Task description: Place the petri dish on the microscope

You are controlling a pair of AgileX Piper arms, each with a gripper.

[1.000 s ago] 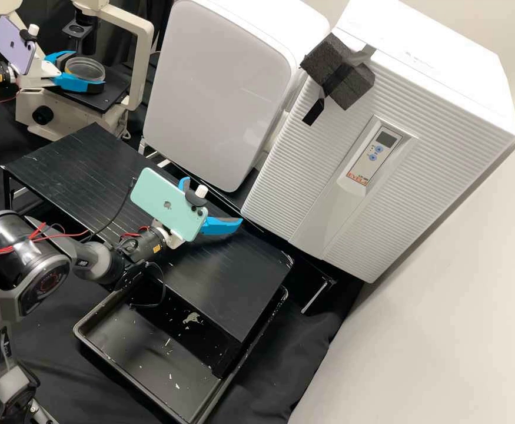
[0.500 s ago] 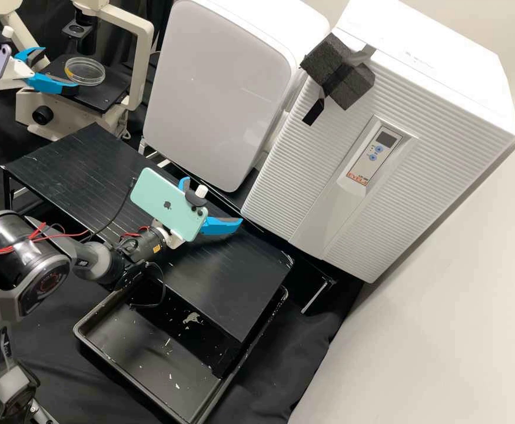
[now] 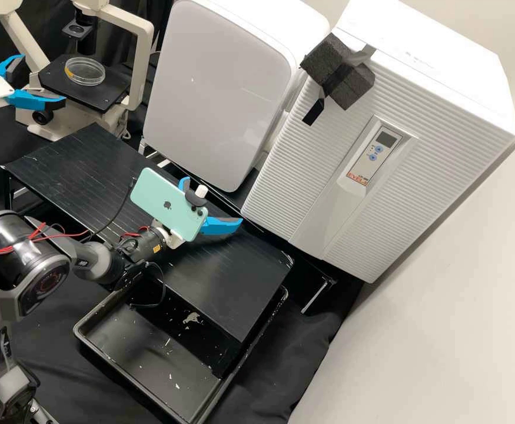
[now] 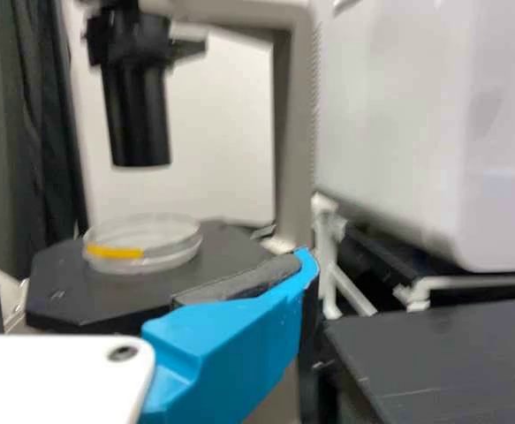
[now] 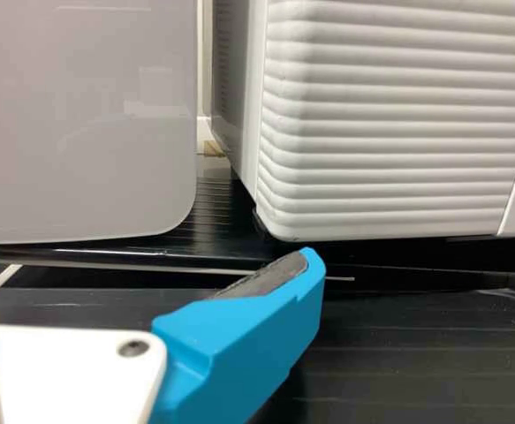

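Note:
In the high view my left gripper (image 3: 40, 83) stands open at the near left side of the microscope (image 3: 143, 65), apart from the petri dish. The clear petri dish (image 3: 86, 72) with a yellow mark on its side lies flat on the black stage (image 3: 95, 99). From the left wrist view, the dish (image 4: 155, 247) rests on the stage (image 4: 80, 296) under the black lens tube, beyond my open left gripper (image 4: 142, 263). Over the black rack, my right gripper (image 3: 213, 201) is open and holds nothing; the right wrist view shows this gripper (image 5: 144, 252) spread too.
A slatted black rack (image 3: 80, 165) stands in front of the microscope, with a black tray (image 3: 151, 365) partly under its near end. Behind the rack are a white rounded cabinet (image 3: 216, 88) and a ribbed white box (image 3: 304, 176) bearing a dark foam block (image 3: 336, 70).
My left gripper was around the petri dish; it has opened wider and backed off to the left. The dish has stayed on the stage. My right arm has kept still.

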